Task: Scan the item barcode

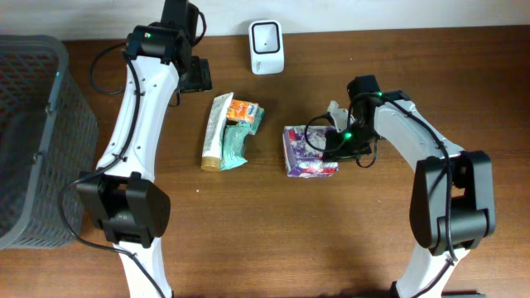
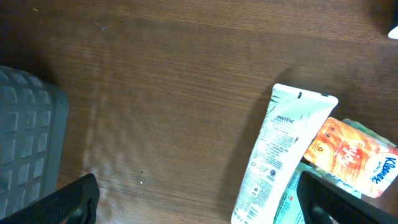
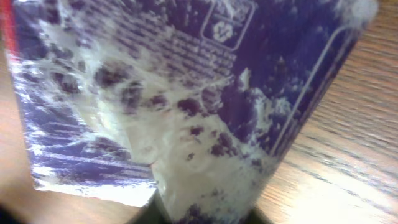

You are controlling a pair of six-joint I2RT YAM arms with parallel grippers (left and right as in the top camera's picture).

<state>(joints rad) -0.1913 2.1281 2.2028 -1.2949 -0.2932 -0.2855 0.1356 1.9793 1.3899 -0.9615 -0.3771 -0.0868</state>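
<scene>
On the table [image 1: 331,240], right of centre, the purple pack [image 1: 308,151] lies flat, well apart from the white scanner [image 1: 267,47] that stands at the far edge. The right gripper [image 1: 335,135] is at the pack's right side, right against it as seen from overhead. From the right wrist the pack fills almost the whole view. Its purple print and crumpled white wrap are blurred, and the wrap runs down to the bottom edge where the jaws sit. Whether the jaws pinch the wrap or only stand against it I cannot tell.

The left gripper [image 1: 196,74] hangs released over the far left part of the table, to the left of the scanner. Its fingers [image 2: 68,199] are spread wide at the two lower corners of the left wrist view, with bare wood and some packaging between them. Near it, toward the near side, three other items lie in a cluster. A white tube [image 1: 217,132] lies lengthwise, an orange pack [image 1: 243,109] touches the tube's far right side, and a teal pack [image 1: 236,142] lies against the tube, touching the orange pack. The cluster lies left of the purple pack and apart from it. A grey basket [image 1: 33,141] stands at the left edge.
</scene>
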